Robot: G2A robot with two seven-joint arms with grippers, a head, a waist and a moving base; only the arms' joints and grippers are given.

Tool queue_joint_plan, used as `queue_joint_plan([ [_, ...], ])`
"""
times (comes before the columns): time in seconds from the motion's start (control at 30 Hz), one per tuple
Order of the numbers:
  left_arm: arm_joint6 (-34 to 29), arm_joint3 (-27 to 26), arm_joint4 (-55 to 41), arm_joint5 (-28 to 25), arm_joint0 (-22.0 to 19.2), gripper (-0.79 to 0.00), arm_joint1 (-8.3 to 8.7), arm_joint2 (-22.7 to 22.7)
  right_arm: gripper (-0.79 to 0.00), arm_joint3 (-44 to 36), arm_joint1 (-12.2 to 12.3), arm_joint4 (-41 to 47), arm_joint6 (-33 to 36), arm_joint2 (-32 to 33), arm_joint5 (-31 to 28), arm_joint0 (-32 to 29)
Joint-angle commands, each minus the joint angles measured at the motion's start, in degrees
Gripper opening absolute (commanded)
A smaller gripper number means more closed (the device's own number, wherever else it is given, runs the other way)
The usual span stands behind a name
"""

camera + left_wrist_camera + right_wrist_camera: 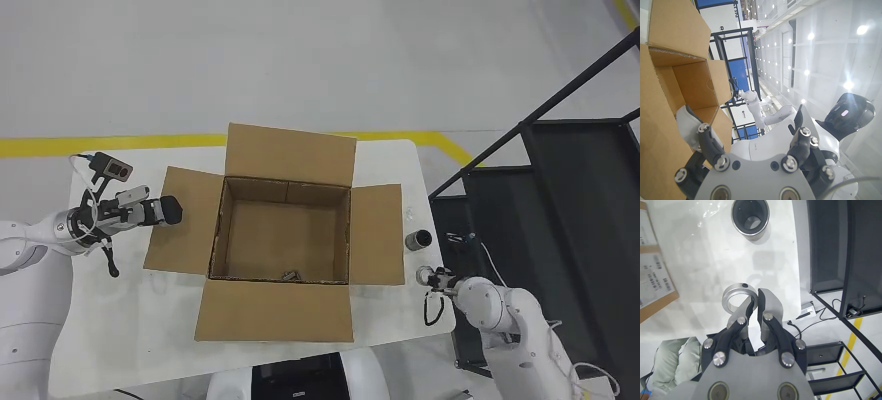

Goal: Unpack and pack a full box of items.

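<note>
- One box [285,240] sits open on the table [120,320] with all four flaps spread outward. A small dark item [291,273] lies on its floor against the wall nearest the robot.
- Left gripper [742,113] is at the outer edge of the box's left flap, its fingers [687,123] spread wide apart with nothing between them.
- Right gripper [755,298] is just off the box's right flap, by its front corner. It is clamped on the rim of a metal ring [738,288], one finger inside the ring and one outside.
- A steel cup [750,219] stands upright just beside the right flap, farther back than the ring.
</note>
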Motion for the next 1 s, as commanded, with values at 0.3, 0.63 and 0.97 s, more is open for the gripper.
queue_joint_plan([
  [0.3,0.0,0.0,0.0,0.0,0.0,0.000,0.00,0.0,-0.785,10.5,-1.0,-6.8,-4.8,-8.6,6.0,6.5],
  [0.63,0.0,0.0,0.0,0.0,0.0,0.000,0.00,0.0,-0.785,15.2,-1.6,-11.3,-6.5,-12.2,10.0,9.7],
  [0.97,0.0,0.0,0.0,0.0,0.0,0.000,0.00,0.0,-0.785,17.3,-2.1,-11.4,-4.7,-13.2,10.4,11.3],
])
